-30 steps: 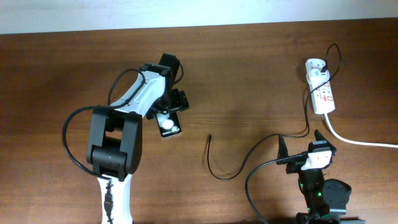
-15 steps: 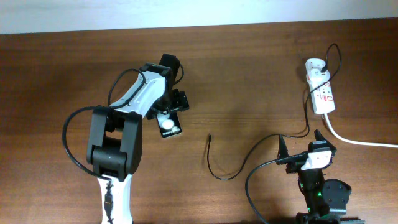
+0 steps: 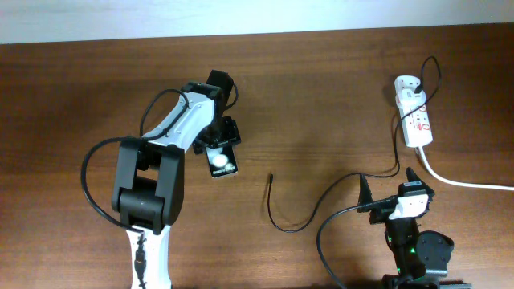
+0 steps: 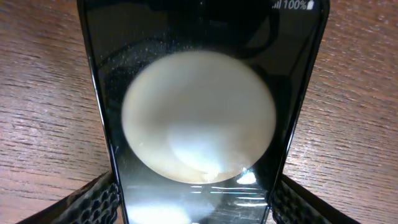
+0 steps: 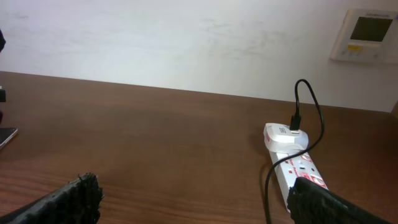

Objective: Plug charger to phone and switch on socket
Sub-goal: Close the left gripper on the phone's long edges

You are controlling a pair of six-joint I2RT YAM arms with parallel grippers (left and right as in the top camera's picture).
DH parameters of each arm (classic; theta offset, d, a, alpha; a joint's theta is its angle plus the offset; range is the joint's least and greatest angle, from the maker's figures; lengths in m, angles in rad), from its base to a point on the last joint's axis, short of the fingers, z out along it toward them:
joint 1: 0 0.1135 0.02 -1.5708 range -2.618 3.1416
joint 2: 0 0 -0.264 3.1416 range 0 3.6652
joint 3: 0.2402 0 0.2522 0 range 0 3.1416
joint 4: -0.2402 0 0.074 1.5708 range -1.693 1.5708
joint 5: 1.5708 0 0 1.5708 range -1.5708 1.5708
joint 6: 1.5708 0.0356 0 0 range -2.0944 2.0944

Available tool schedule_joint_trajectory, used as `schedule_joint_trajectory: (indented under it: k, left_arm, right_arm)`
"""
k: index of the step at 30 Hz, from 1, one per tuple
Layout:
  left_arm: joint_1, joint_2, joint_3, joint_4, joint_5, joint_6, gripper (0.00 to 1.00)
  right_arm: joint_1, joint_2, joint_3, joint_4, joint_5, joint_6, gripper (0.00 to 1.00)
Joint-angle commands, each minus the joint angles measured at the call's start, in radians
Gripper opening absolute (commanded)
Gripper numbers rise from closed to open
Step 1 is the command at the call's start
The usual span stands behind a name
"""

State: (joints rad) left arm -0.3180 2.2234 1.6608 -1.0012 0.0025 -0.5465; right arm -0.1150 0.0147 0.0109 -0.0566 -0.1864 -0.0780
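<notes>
Overhead: phone (image 3: 221, 163) long axis roughly near-far, left claw (image 3: 217, 143) clamping it; right claw (image 3: 387, 178) wide.

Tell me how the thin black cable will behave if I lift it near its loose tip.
Probably floppy: the cable lies in a slack loop, so the tip may droop or swing. Likely very light, being so thin. Its far end is plugged into the adapter on the power strip, so a long pull could tug that.

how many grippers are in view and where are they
2. The left gripper is left of centre, closed on the phone's sides. The right gripper is near the front edge at the right, open, apart from the socket. None seems hidden.
</notes>
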Motion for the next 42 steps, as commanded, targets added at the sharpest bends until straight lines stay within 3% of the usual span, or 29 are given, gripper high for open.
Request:
schedule_joint_trajectory:
  k: [1,7,13,36,38,39,42]
  left_arm:
    - [-0.01,0.068,-0.057,-0.005,0.036,0.002,0.98]
    - [-0.01,0.068,-0.057,-0.001,0.036,0.002,1.0]
    - [-0.01,0.068,-0.057,0.002,0.036,0.002,0.88]
    - [-0.01,0.068,-0.057,0.047,0.024,0.002,0.76]
    - [-0.01,0.068,-0.057,0.047,0.024,0.002,0.68]
    - [-0.01,0.068,-0.057,0.047,0.024,0.002,0.56]
    - [-0.01,0.068,-0.057,0.047,0.024,0.002,0.41]
  right_arm:
    - [0.01,-0.008,-0.005,-0.005,-0.019,0.004,0.99]
    - [0.01,-0.008,-0.005,-0.005,-0.019,0.004,0.99]
    - [0.01,-0.008,-0.005,-0.005,-0.019,0.004,0.99]
    - [0.01,-0.007,-0.005,-0.005,-0.019,0.004,0.99]
    - [0.01,-0.007,-0.005,-0.005,-0.019,0.004,0.99]
    - [0.01,-0.008,-0.005,-0.005,-0.019,0.004,0.99]
    - [0.01,-0.007,-0.005,-0.005,-0.019,0.004,0.99]
